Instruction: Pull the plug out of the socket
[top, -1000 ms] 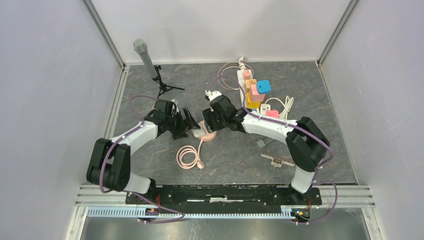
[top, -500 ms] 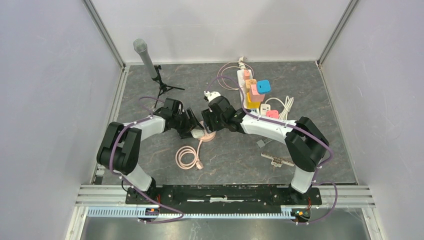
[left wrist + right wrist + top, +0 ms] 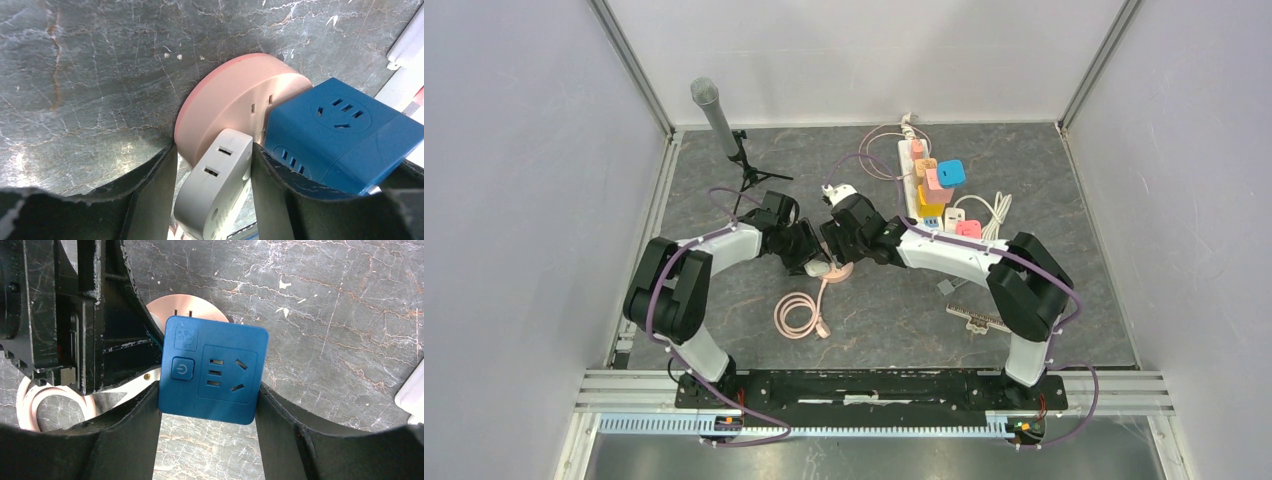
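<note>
Round pink plastic socket base (image 3: 225, 100): showing even salmon pink. Rounded off-white plastic plug (image 3: 215, 185): appearing plain. Cube-shaped blue plastic adapter (image 3: 212, 370): showing solid deep blue. Stone-look tabletop (image 3: 75, 75): displaying dark grey marbling, white and rust veins running across.

The blue cube (image 3: 212, 369) has a round power sign on its small button (image 3: 180, 369). Above the button sits a little square mark (image 3: 185, 338) with tiny shapes, too small to read. No words or numbers can be read anywhere.
</note>
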You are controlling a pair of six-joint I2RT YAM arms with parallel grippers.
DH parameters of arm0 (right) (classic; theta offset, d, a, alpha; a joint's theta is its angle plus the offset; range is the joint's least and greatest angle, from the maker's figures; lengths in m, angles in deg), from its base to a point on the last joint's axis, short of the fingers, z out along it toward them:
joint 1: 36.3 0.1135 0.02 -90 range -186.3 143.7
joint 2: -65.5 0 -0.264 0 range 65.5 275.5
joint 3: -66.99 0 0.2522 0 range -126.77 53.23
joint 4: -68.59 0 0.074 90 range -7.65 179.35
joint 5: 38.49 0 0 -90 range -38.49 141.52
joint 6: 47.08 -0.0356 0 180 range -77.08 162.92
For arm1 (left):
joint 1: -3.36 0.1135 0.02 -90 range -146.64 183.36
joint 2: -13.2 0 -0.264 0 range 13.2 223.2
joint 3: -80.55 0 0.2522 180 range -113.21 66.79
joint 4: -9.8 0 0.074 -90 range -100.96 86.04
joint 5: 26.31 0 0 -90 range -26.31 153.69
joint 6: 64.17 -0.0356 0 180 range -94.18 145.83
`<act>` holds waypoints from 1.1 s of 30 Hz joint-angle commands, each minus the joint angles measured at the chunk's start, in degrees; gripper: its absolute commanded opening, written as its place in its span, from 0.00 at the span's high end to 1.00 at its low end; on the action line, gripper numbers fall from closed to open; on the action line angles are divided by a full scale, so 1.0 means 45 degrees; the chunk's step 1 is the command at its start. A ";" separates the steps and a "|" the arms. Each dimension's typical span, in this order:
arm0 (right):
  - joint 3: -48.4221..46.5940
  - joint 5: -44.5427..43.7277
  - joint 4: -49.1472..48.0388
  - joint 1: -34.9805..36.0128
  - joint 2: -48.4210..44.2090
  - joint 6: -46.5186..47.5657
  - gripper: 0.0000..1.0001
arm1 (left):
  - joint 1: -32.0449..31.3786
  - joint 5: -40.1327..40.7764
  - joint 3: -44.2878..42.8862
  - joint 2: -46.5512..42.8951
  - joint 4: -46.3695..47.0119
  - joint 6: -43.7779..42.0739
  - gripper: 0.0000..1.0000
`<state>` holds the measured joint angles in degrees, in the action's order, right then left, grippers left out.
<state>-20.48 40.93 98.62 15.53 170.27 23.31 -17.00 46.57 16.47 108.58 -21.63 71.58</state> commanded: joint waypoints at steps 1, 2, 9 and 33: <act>-0.0352 0.0997 -0.0968 0.0025 -0.0921 -0.0541 1.00 | -0.0191 0.1913 0.0153 0.1108 -0.1561 -0.0227 0.47; -0.0318 0.0898 -0.0962 0.0024 -0.0873 -0.0517 1.00 | -0.0218 0.1911 0.0148 0.1191 -0.1561 -0.0227 0.47; -0.0106 0.0100 -0.0627 0.0103 -0.0970 -0.0442 1.00 | -0.0422 0.2414 -0.0113 0.1585 -0.1984 -0.0265 0.50; 0.1000 -0.1334 -0.0801 -0.1510 -0.3634 -0.1424 1.00 | -0.0580 0.0272 -0.1913 0.0679 -0.2008 -0.1075 0.39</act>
<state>-16.59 37.30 96.81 11.31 159.26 17.62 -19.01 48.08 11.11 111.09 -27.40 71.15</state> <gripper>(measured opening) 0.668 0.573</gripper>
